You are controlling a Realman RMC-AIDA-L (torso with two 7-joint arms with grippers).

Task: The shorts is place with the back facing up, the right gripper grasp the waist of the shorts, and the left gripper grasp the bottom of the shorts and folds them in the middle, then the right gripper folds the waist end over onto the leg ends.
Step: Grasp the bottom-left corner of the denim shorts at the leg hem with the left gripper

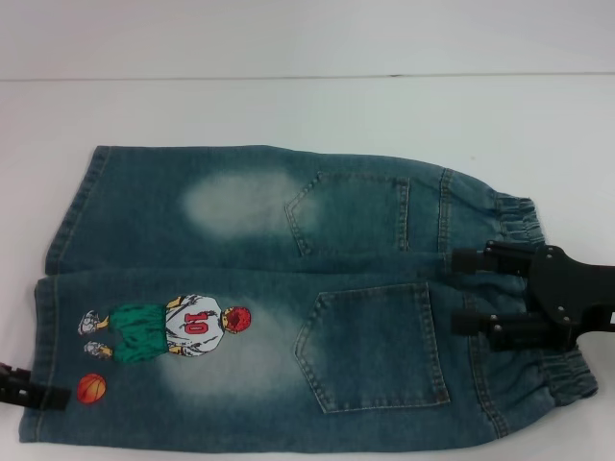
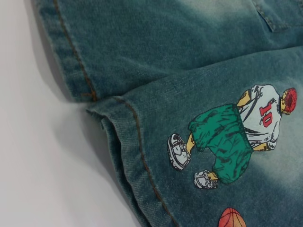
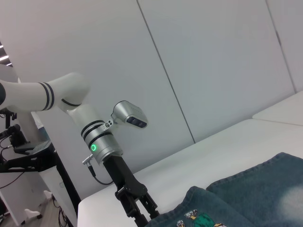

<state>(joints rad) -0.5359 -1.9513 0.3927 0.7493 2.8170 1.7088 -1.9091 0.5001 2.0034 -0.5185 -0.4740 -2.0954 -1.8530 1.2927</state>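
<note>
From the head, the shorts (image 1: 288, 298) lie flat on the white bench (image 1: 307, 106), pockets up. The right pincer (image 1: 480, 293) sits spread open over the waist (image 1: 533, 288); the left pincer (image 1: 34, 384) waits at the leg hems, grip unclear. Its wrist shows the hem (image 2: 128, 142) beside the cartoon player (image 2: 236, 137). Across, the left pincer stands by the shorts' edge. Grabbing comes next: both must pinch cloth.

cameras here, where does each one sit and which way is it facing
Head view: up on the robot's head, looking down at the shorts; the right gripper is over the waist, the left gripper at the leg ends.
Left wrist view: close over the leg hems; no robot parts show.
Right wrist view: low, facing across the table to the left arm.
Shared: the cartoon player print.
</note>
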